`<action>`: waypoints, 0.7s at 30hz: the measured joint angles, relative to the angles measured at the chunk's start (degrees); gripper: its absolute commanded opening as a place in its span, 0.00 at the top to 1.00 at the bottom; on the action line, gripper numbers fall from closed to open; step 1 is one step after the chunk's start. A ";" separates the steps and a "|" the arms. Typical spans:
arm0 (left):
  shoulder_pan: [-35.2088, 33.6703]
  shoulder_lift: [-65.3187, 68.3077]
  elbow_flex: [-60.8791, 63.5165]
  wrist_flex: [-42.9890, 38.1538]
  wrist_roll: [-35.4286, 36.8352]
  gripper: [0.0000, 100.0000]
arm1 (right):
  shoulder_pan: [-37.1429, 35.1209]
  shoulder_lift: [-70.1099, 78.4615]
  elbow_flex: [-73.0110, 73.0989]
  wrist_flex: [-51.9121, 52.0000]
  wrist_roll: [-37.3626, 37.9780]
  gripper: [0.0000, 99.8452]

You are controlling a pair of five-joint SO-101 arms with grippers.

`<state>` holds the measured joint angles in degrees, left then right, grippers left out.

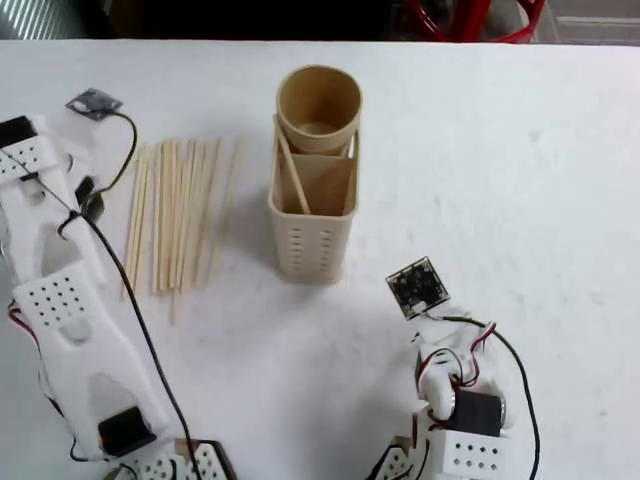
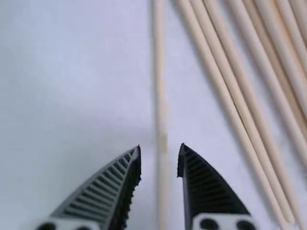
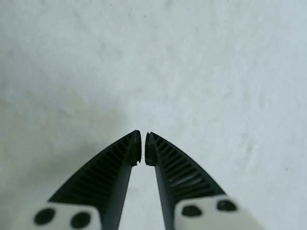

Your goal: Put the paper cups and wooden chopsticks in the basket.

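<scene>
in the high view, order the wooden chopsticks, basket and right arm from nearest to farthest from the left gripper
1. wooden chopsticks, right beside the left gripper; one shows between its open fingers.
2. basket, mid-table, past the pile.
3. right arm, beyond the basket, on the other side.

2 white arms [image 1: 75,335], black ribbed pincers [image 2: 159,155]

I see a white table [image 1: 520,150] under even light. Beyond its far edge the room is dark, with a red frame [image 1: 470,18] toward its right end.
</scene>
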<state>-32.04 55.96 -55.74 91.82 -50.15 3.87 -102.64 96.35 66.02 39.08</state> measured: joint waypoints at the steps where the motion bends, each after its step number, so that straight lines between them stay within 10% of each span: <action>1: 0.18 0.00 0.44 -1.14 0.00 0.85 | 0.00 0.00 0.00 0.00 0.00 0.97; 21: 2.29 -4.48 20.40 -11.96 0.09 0.97 | 0.00 0.00 0.00 0.00 0.00 0.97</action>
<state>-29.76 51.47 -35.34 79.87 -50.07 3.87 -102.64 96.35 66.02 39.08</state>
